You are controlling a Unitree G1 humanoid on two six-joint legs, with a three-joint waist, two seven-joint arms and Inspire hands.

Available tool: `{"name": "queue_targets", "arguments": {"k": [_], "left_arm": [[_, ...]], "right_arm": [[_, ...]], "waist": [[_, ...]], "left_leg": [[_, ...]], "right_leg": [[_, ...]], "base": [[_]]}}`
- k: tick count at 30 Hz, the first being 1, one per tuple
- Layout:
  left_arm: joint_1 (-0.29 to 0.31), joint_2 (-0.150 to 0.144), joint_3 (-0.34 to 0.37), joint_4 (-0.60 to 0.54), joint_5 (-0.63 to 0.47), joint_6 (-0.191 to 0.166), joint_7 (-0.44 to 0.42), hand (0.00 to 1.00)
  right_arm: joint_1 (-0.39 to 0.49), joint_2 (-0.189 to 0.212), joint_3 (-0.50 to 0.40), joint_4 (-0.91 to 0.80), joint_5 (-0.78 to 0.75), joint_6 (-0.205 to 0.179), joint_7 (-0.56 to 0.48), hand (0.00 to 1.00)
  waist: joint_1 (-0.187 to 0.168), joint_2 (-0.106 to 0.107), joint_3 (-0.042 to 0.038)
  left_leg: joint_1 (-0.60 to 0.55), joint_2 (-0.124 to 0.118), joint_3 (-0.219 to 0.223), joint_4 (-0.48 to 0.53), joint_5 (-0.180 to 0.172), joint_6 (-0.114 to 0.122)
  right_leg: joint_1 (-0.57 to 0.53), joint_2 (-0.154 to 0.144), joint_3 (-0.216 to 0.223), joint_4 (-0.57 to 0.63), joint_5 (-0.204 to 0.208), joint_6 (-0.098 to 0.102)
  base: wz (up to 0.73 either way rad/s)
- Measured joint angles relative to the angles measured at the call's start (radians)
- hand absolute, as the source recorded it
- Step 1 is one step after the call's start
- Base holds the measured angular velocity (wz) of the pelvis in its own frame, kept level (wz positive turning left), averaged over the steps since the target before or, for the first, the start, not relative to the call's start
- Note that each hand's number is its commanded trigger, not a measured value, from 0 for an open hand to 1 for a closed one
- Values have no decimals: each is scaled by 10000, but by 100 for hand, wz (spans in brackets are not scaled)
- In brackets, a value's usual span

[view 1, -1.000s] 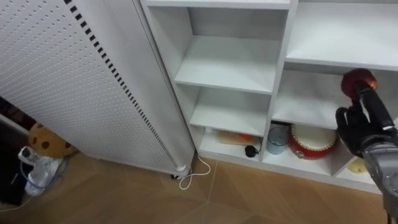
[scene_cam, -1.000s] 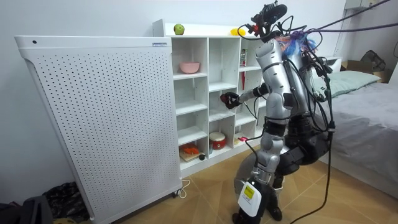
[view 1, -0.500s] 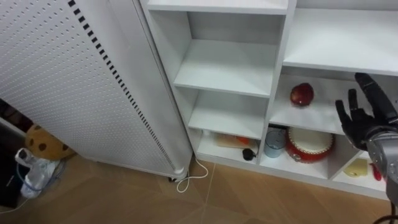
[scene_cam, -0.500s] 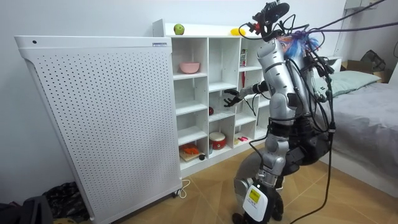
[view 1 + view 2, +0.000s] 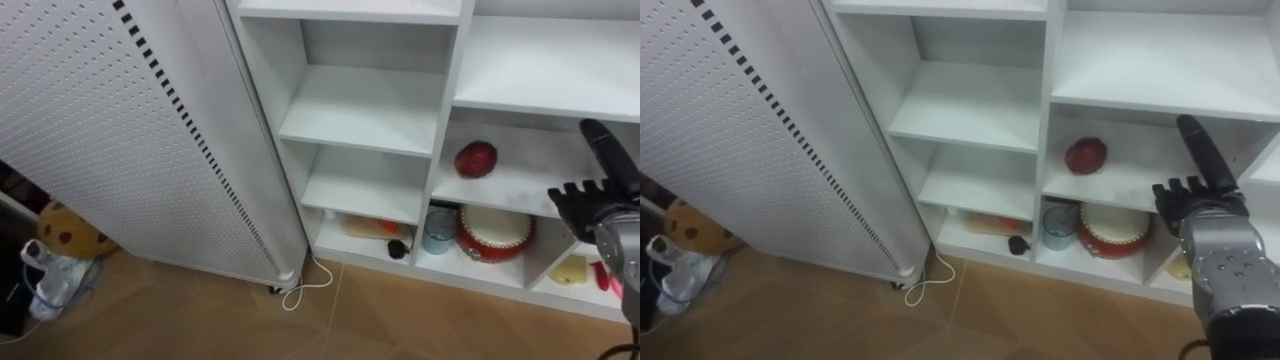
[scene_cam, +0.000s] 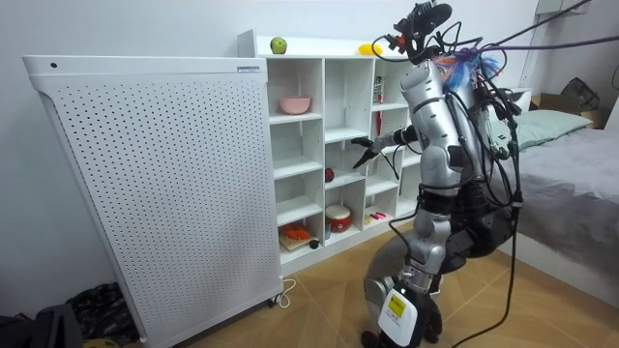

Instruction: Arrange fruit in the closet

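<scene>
Red fruit [image 5: 476,159] shelved, left of right hand [image 5: 598,200]

A dark red, round fruit with a dull, slightly bumpy skin [image 5: 476,159] lies alone on a white shelf board of the tall white open-fronted closet [image 5: 447,100]. It is in the middle column, in the compartment directly above the bottom one. It rests on the left half of that board, set back from the front edge and clear of the side walls. On the closet's flat top, seen from the room view, a small round green apple [image 6: 279,45] sits above the left column. A yellow fruit [image 6: 366,48], perhaps a banana, lies farther along toward the room view's right, well apart from the apple.
</scene>
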Motion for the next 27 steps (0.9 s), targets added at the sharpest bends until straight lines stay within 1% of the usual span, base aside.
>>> {"name": "queue_targets", "arguments": {"k": [3, 6, 9, 10, 11, 12, 13, 14, 15, 16, 17, 19, 20, 22, 23, 24, 25, 26, 27], "left_arm": [[38, 1, 22, 27, -12, -73, -3, 0], [50, 47, 62, 65, -4, -197, -196, 0], [31, 46, 105, 207, -3, -200, -588, 0], [30, 47, 111, 260, -8, -197, -703, 0], [23, 49, 108, 341, -49, -195, -776, 0], [1, 52, 109, 404, -181, -192, -828, 0], [-75, 52, 109, 585, -391, -178, -911, 0], [-130, 51, 111, 722, -403, -185, -937, 0], [-198, 49, 199, 968, -401, -191, -984, 0], [-236, 43, 341, 1169, -388, -202, -1060, 0], [-248, 30, 453, 1253, -378, -201, -1089, 0], [-438, 9, 822, 1667, -355, -184, -1115, 0], [-438, 13, 955, 1711, -365, -184, -1115, 0], [-414, -6, 1508, 1805, -340, -213, -1100, 0], [-391, -18, 1616, 1827, -305, -212, -1074, 0], [-384, -18, 1642, 1848, -307, -214, -1061, 0], [-374, -51, 1836, 1866, -279, -236, -1055, 0], [-359, -69, 1924, 1865, -271, -242, -1040, 0], [-321, -146, 2213, 1789, -189, -256, -997, 0]], "right_arm": [[175, 1, 0, 21, 39, -6, 250, 0], [555, 2, 17, 78, 57, 5, 722, 0], [1250, 9, 72, 352, 182, 28, 1519, 0], [1602, 12, 166, 606, 183, 46, 1847, 0], [1829, 11, 292, 968, 175, 125, 2146, 0], [1920, 11, 297, 1153, 169, 189, 2281, 0], [2154, 14, 308, 1616, 166, 276, 2611, 0], [2316, 18, 308, 1827, 166, 325, 2740, 0], [2627, 30, 302, 2184, 142, 455, 2937, 0], [2978, 47, 288, 2506, 20, 519, 3179, 0], [3169, 47, 281, 2615, -65, 555, 3284, 0], [3927, 99, 293, 3153, -540, 613, 3867, 0], [4122, 165, 292, 3298, -737, 631, 4007, 0], [5071, 538, 284, 3596, -1285, 727, 4414, 0], [5570, 770, 286, 3652, -1458, 804, 4522, 0], [5843, 910, 288, 3659, -1568, 819, 4600, 0], [6353, 1200, 253, 3673, -1903, 862, 4709, 0], [6622, 1349, 267, 3670, -2086, 891, 4723, 0], [7146, 1593, 281, 3654, -2481, 907, 4833, 0]], "waist": [[33, 22, 16], [74, 8, 33], [226, 26, 73], [292, 34, 88], [274, 11, 111], [266, -3, 123], [269, -4, 139], [279, 0, 151], [282, -4, 155], [250, 0, 157], [249, 1, 158], [143, 7, 155], [59, 8, 157], [-159, -68, 150], [-388, -61, 121], [-499, -60, 91], [-627, -79, 60], [-709, -126, 18], [-856, -159, -47]], "left_leg": [[177, 1, -15, -11, -16, 28], [537, 10, -27, -178, -71, -27], [1183, 79, -33, -495, -93, -63], [1508, 127, -35, -719, -84, -77], [1788, 177, -37, -942, -62, -107], [1909, 183, -41, -1047, -53, -120], [2208, 188, -75, -1298, -14, -143], [2394, 180, -79, -1437, 36, -109], [2735, 179, -96, -1714, 82, -105], [3098, 191, -109, -2011, 129, -119], [3278, 186, -117, -2170, 155, -129], [3979, 188, -110, -2729, 223, -128], [4150, 184, -126, -2878, 246, -132], [4970, 133, -166, -3560, 367, -153], [5366, 134, -219, -3905, 426, -167], [5549, 134, -253, -4072, 450, -174], [5954, 131, -260, -4375, 472, -183], [6173, 131, -250, -4547, 485, -198], [6590, 151, -251, -4834, 500, -218]], "right_leg": [[217, 14, -46, -41, -7, -3], [566, 181, 54, -251, -41, 54], [1231, 282, -28, -669, -6, 96], [1591, 338, -116, -964, 59, 93], [1880, 394, -154, -1224, 129, 105], [2009, 398, -183, -1330, 154, 122], [2326, 462, -219, -1616, 234, 137], [2520, 505, -227, -1782, 296, 164], [2885, 552, -230, -2094, 391, 155], [3268, 630, -269, -2437, 463, 187], [3465, 664, -316, -2616, 502, 193], [4203, 727, -470, -3198, 585, 257], [4394, 745, -492, -3355, 601, 272], [5184, 867, -475, -4001, 699, 379], [5650, 912, -621, -4414, 788, 406], [5865, 927, -727, -4629, 845, 410], [6324, 1071, -718, -5065, 961, 454], [6537, 1118, -717, -5263, 999, 467], [7004, 1229, -712, -5641, 1099, 500]], "base": [[0], [-3], [-10], [-10], [-9], [-7], [-4], [0], [0], [0], [-4], [3], [12], [6], [5], [8], [0], [-6], [-7]]}}
